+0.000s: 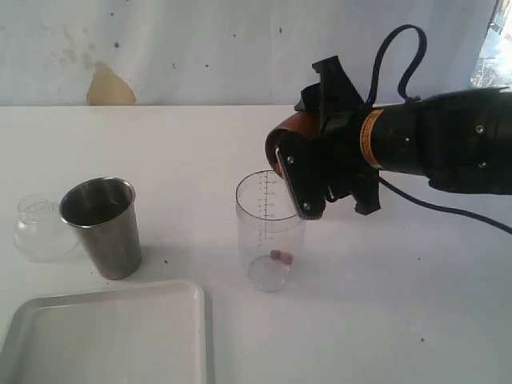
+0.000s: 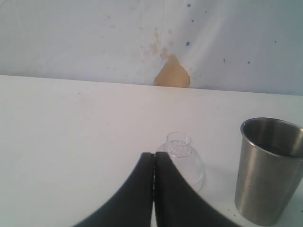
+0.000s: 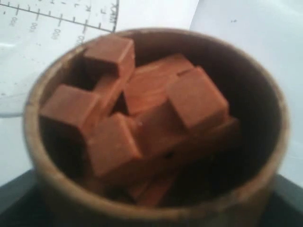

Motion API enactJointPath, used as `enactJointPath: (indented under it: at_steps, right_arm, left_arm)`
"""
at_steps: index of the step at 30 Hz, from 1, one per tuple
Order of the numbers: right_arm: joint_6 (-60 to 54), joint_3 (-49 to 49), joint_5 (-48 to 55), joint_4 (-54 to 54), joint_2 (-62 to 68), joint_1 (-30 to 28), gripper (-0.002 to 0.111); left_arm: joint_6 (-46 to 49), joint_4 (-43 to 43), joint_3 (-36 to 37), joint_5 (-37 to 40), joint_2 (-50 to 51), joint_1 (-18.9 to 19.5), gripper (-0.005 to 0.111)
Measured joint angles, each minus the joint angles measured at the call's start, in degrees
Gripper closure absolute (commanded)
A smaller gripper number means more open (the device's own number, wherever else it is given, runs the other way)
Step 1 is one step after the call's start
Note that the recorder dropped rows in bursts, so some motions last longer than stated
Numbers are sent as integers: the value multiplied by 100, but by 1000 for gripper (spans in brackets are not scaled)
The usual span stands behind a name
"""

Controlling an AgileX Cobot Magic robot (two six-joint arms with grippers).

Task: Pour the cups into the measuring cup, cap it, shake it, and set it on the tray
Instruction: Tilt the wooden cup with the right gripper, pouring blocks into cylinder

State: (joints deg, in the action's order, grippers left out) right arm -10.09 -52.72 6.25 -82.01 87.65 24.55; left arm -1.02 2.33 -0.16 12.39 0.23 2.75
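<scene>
- left gripper [image 2: 154, 163]: jaws pressed together, empty, near cap [image 1: 38, 230] by left edge of desk [image 1: 400, 304]
- steel tumbler [image 1: 102, 228] upright, just right of cap
- tray [image 1: 108, 332] at front-left corner
- measuring cup [image 1: 270, 232] upright mid-desk, small pieces [image 1: 280, 256] at bottom
- right gripper [image 1: 304, 172]: jaws wide, clamped on wooden cup [image 1: 282, 136], tipped over measuring cup rim, cubes [image 3: 142, 109] inside

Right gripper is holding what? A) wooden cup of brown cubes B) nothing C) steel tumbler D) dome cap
A: the right gripper is clamped on the wooden cup, tipped toward the measuring cup, with brown cubes inside; the steel tumbler stands apart.
</scene>
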Motion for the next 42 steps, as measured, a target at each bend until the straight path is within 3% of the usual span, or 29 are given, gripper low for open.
enactJointPath:
  at_steps: [42]
  right_arm:
    - [-462, -88, -290, -1427, -13, 0, 108]
  left_arm:
    - [0, 0, 0, 0, 0, 0, 106]
